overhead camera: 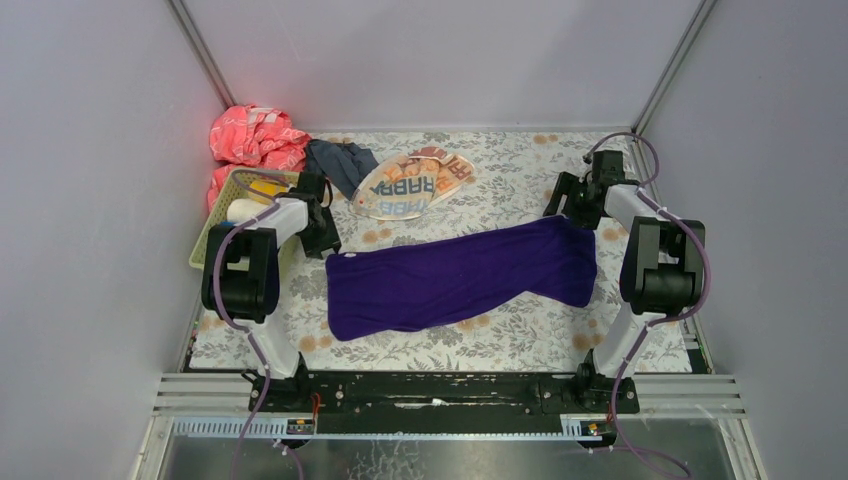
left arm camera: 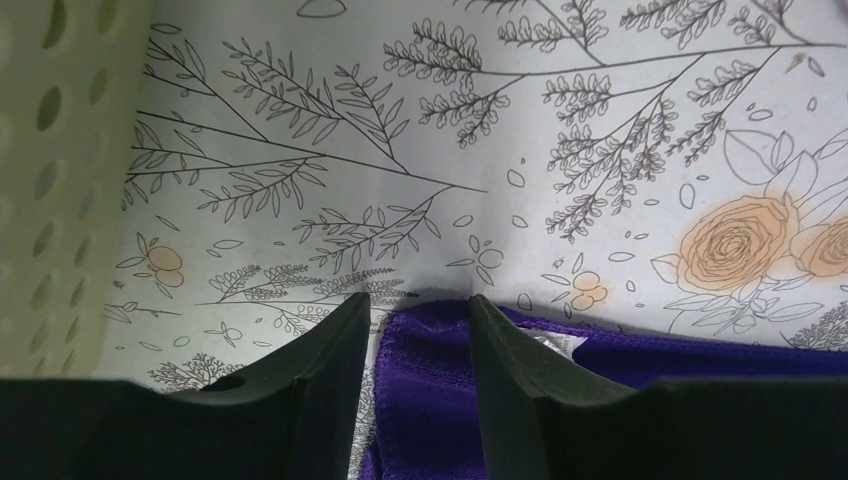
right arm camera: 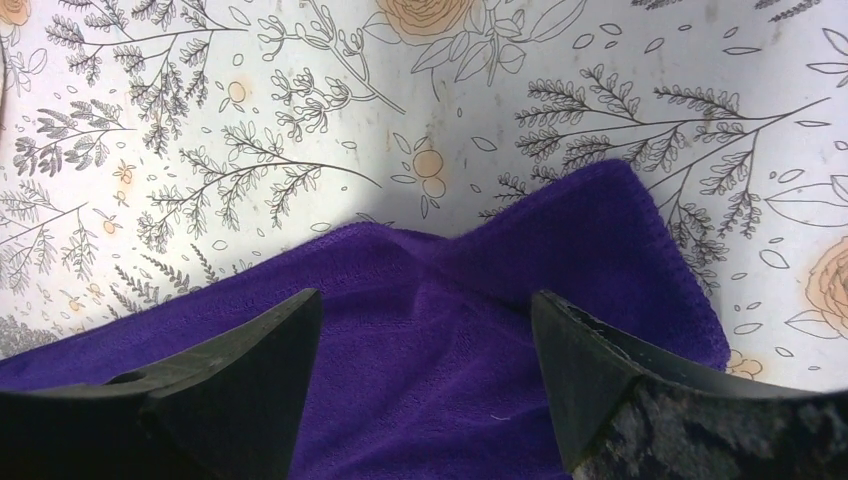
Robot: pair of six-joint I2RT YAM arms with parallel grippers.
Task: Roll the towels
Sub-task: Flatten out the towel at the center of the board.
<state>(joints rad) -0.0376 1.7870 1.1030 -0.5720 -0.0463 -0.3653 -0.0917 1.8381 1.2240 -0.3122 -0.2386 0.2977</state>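
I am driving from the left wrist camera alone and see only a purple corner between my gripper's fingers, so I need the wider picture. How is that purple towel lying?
Observer: The soft purple towel lies spread out on the floral-print covering, reaching from the left arm's side to the right arm's. It is not rolled yet.
Operator: Where is the other arm?
Observer: The right gripper is over the towel's opposite end, jaws wide open, purple cloth showing between them.
Operator: What else is waiting?
Observer: Beyond the purple towel a cream towel printed "RABBIT" lies unrolled, with a crumpled dark grey-blue cloth beside it.
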